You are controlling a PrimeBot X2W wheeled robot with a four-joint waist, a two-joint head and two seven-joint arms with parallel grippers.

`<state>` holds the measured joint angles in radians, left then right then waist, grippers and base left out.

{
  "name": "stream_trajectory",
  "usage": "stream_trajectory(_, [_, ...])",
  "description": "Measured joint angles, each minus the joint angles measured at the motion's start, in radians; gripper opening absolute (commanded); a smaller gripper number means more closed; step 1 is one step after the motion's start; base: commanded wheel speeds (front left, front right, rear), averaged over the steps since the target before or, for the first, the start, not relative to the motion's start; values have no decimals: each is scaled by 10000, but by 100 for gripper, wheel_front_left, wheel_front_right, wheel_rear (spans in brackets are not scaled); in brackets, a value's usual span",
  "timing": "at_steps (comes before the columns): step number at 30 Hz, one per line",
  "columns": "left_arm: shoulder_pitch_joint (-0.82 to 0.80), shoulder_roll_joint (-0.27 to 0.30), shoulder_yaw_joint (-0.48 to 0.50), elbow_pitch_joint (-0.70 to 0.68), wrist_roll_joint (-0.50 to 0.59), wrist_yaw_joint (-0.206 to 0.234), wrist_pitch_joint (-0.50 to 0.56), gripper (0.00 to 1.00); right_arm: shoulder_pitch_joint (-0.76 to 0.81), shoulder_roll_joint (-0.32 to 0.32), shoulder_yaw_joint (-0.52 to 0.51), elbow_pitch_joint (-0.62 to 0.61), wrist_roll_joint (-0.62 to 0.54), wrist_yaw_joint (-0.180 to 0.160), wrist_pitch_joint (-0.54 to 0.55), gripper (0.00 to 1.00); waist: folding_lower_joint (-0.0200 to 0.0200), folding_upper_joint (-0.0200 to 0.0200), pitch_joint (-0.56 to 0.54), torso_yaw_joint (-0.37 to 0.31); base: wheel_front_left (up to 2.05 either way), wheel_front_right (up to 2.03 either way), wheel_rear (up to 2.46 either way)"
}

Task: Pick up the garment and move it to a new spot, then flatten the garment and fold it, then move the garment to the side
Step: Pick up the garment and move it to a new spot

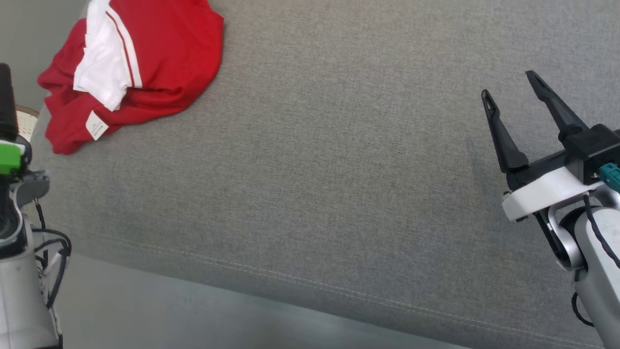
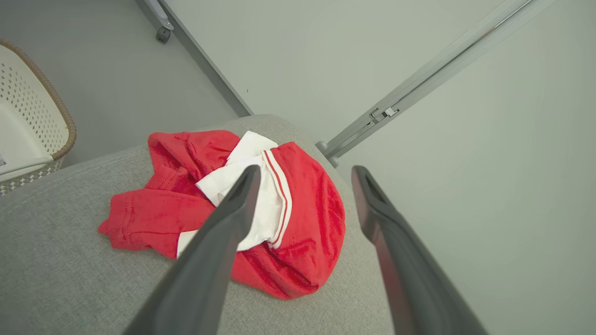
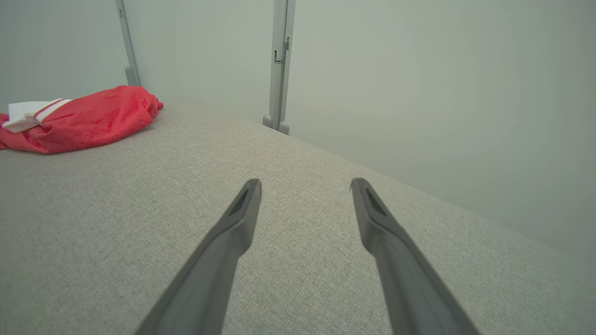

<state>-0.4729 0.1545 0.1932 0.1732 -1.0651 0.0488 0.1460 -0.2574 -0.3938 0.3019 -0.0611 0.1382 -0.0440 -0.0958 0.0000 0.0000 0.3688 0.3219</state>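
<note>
A red garment [image 1: 145,63] with white panels and stripes lies crumpled at the far left corner of the grey upholstered surface [image 1: 339,169]. In the left wrist view the garment [image 2: 307,218] is ahead of my left gripper [image 2: 305,174], which hangs short of it, open and empty. At the left edge of the head view a dark part [image 1: 6,102] of that gripper shows. My right gripper [image 1: 508,85] stands open and empty over the right side of the surface, far from the garment [image 3: 84,118]. In its own view the right gripper [image 3: 305,184] holds nothing.
A white perforated basket [image 2: 28,121] with a brown rim stands on the floor beyond the surface's left end. Grey frame posts [image 3: 278,65] rise behind the far edge. The front seam and edge [image 1: 290,286] of the surface run along the bottom.
</note>
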Motion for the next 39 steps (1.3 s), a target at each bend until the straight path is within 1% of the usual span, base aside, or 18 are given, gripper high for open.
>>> stream_trajectory(3, [-795, -90, 564, 527, -869, 151, 401, 100, -156, -144, -123, -96, -82, 0, 10, 100, 0, 0, 358, -285, 0, 0, 0])
stream_trajectory(5, [-1229, -46, 825, 897, -1139, 261, 619, 100, -178, -242, -221, -140, -84, 0, 35, 100, 0, 0, 552, -502, 0, 0, 0])
stream_trajectory(12, [-1698, 332, 1149, 2497, -1189, 556, 1189, 100, -177, -573, -550, -347, -84, 0, 190, 100, 1, 0, 1150, -1118, 0, 0, 0])
stream_trajectory(16, [-1919, 288, 1135, 3331, -1183, 663, 1469, 100, -151, -677, -696, -454, -81, -4, 242, 100, 1, 0, 1373, -1347, 0, 0, 0])
stream_trajectory(20, [-2248, 270, 1039, 3917, -1175, 673, 1613, 100, -119, -750, -742, -602, -65, -2, 307, 100, 1, 0, 1486, -1446, 0, 0, 0])
stream_trajectory(26, [-2296, 380, 1064, 4819, -1051, 709, 1697, 100, -17, -874, -802, -846, -54, 0, 439, 100, 1, 0, 1468, -1498, 0, 0, 0])
stream_trajectory(33, [-2770, 347, 1122, 5336, -1066, 746, 1695, 100, 204, -924, -842, -876, -36, 0, 500, 100, 1, 0, 1345, -1490, 0, 0, 0])
stream_trajectory(39, [-2860, 347, 1126, 5833, -1068, 746, 1699, 100, 273, -920, -780, -932, 82, 44, 589, 100, 0, 0, 1162, -1545, 0, 0, 0])
